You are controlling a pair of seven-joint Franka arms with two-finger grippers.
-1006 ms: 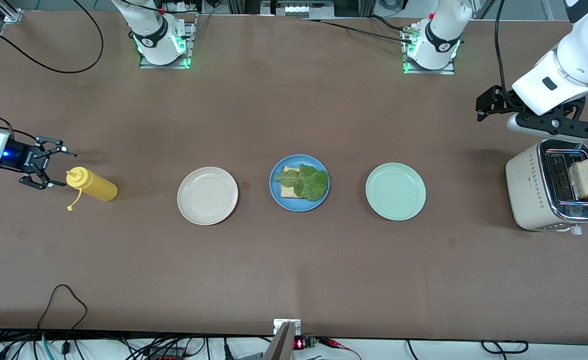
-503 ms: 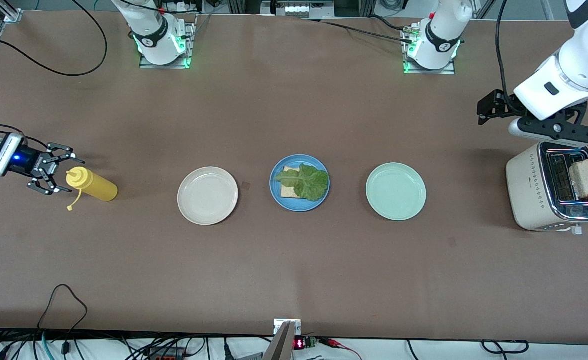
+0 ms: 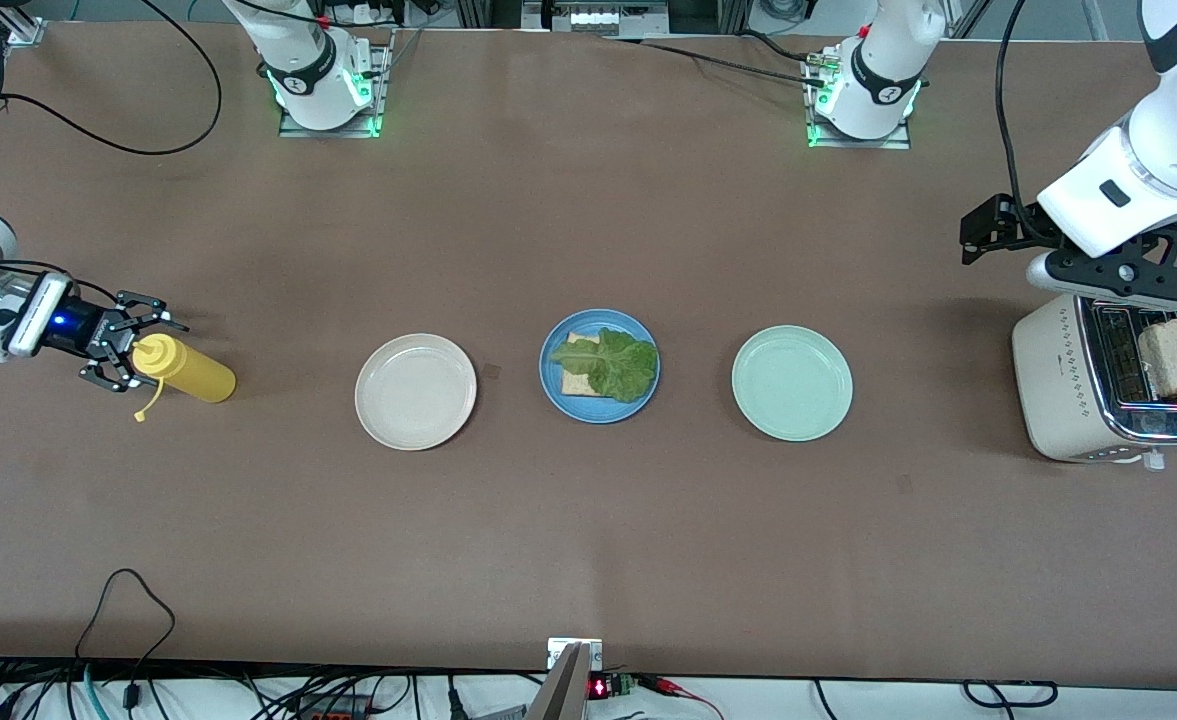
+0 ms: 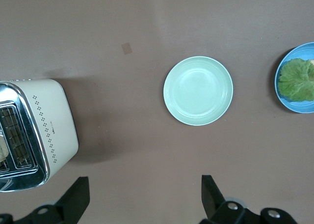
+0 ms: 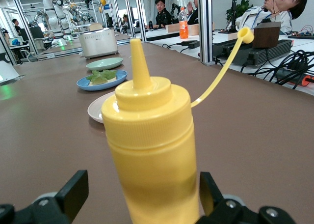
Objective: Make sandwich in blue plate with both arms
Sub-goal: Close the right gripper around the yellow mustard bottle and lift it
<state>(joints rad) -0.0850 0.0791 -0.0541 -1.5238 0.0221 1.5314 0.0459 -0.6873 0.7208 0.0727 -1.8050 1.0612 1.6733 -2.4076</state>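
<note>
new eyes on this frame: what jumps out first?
Probably the blue plate mid-table between two bare plates, holding bread under a lettuce leaf with no top slice yet. That slice stands in the toaster at the left arm's end, the left end effector open above it. At the right arm's end, the open right end effector straddles a yellow squeeze bottle, cap off.

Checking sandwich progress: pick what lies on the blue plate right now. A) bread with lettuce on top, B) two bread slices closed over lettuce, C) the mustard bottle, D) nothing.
A: the blue plate holds bread under a lettuce leaf, with no top slice.
</note>
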